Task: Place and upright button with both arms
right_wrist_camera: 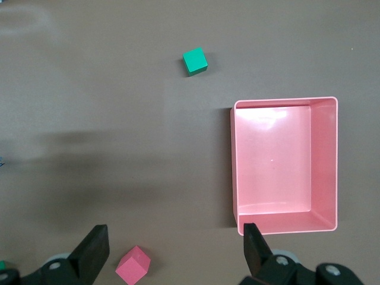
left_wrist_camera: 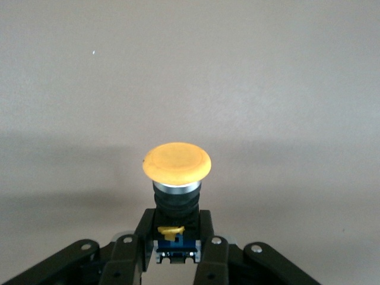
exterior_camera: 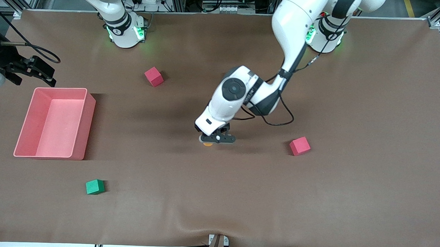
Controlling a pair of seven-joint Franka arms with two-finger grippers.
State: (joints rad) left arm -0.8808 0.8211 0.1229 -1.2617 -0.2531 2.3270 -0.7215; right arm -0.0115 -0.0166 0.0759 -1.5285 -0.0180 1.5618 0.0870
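Left gripper (exterior_camera: 217, 138) clamped on the button (exterior_camera: 208, 143) body, mid-frame in front view, low over the table (exterior_camera: 349, 197).
Button's orange cap (left_wrist_camera: 177, 162) pokes out past the fingers (left_wrist_camera: 135, 249). Red cube (exterior_camera: 299, 146) to its right in frame, second red cube (exterior_camera: 154, 76) upper-left of centre, green cube (exterior_camera: 94, 186) lower left. Right gripper (right_wrist_camera: 172, 249) waits, fingers spread, high above the pink bin (exterior_camera: 84, 128) at frame left.
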